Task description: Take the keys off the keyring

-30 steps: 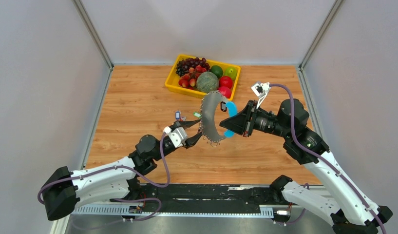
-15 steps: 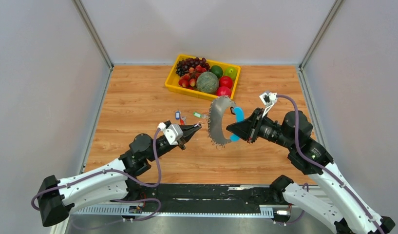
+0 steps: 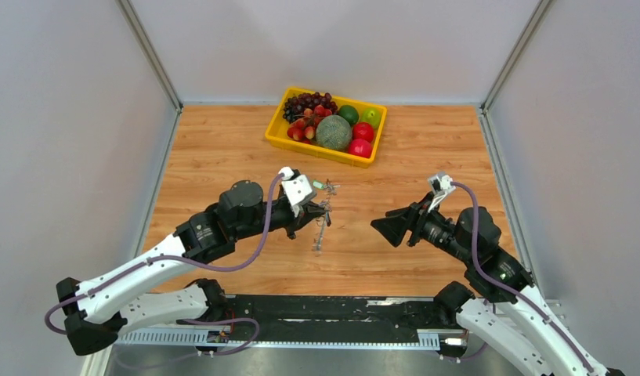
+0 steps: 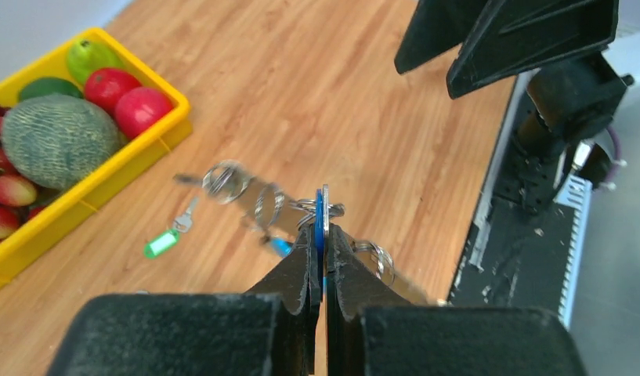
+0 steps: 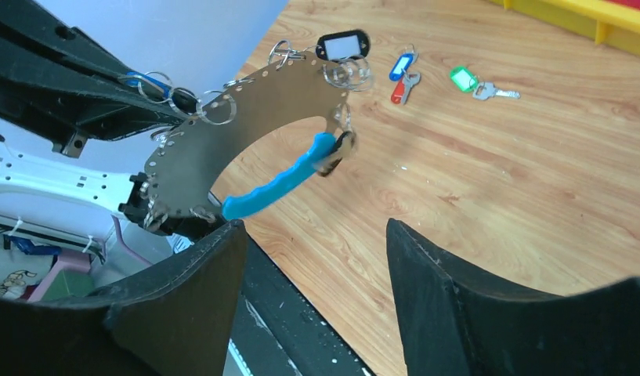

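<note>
1. In the left gripper [image 4: 323,232], jaws pressed fully together: the keyring [image 5: 222,149], pinched by a thin blue tag on its rim and held up over the table [image 3: 222,157].
2. From the left wrist, seen edge-on as a grey band running slantwise behind the fingertips, with small split rings [image 4: 225,178] blurred and fanned to either side.
3. From the right wrist, seen as a grey crescent, hanging by a tag on its outer edge from the black fingers, with the blue section [image 5: 281,178] lowest and nearest the camera.
4. Threaded at the top of the crescent: a black tag [image 5: 341,45] with a white label.
5. The lower end hangs clear of the wood.
6. Right gripper [image 5: 316,227] spread wide, holding nothing, well apart from the keyring and facing it across bare wood.
7. Loose on the table beyond the keyring, toward the yellow tray [image 4: 97,192]: a green-tagged key [image 5: 461,78], and close together beside it a blue-tagged key [image 5: 403,64] and a red-tagged key [image 5: 399,90].
8. Half a second back: gripped by the right gripper at the blue section, broad face up toward the overhead camera, with the left gripper just beside it and not touching.
9. Now: passed across to the left gripper, turned edge-on to the overhead camera and shifted leftward.
10. Right gripper released, opened and drawn back toward the near edge.
</note>
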Controlling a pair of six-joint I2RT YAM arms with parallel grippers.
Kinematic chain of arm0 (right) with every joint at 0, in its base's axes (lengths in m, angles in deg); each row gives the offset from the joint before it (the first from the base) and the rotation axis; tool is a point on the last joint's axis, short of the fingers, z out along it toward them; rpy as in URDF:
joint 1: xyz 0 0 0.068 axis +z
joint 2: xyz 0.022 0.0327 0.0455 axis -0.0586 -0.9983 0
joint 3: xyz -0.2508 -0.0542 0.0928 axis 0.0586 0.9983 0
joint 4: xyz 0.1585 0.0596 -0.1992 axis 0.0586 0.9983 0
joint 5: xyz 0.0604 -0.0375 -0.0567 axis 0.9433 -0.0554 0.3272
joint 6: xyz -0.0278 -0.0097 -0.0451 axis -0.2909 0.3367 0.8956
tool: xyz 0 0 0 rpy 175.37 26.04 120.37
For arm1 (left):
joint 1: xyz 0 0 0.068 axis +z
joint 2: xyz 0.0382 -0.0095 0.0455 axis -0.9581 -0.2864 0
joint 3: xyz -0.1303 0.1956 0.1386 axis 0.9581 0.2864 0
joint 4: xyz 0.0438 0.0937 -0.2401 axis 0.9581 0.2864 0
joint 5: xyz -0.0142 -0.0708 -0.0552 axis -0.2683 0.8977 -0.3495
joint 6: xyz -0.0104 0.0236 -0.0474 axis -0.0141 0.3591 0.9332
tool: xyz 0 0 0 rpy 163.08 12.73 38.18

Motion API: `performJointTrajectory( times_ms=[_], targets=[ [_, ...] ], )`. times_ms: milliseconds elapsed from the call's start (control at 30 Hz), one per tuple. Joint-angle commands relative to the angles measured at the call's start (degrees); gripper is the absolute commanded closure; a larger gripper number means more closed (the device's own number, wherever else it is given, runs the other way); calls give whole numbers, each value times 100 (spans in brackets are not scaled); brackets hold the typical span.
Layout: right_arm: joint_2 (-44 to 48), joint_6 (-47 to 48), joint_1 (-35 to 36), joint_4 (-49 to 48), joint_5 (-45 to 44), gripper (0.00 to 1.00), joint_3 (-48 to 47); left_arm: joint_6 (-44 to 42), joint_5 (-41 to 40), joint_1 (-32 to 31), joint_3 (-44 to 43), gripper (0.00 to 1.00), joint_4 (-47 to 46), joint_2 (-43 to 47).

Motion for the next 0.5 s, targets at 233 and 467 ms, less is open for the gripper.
performJointTrajectory(
  times_ms=[233,467],
  targets=[
    [503,745,-2,-1473,734,40,818,350,401,-11,-1931,100,2629,-1490],
    [86,911,-2,-2346,1021,51,1035,52,612,-14,-3135,100,4194,-2114]
  ],
)
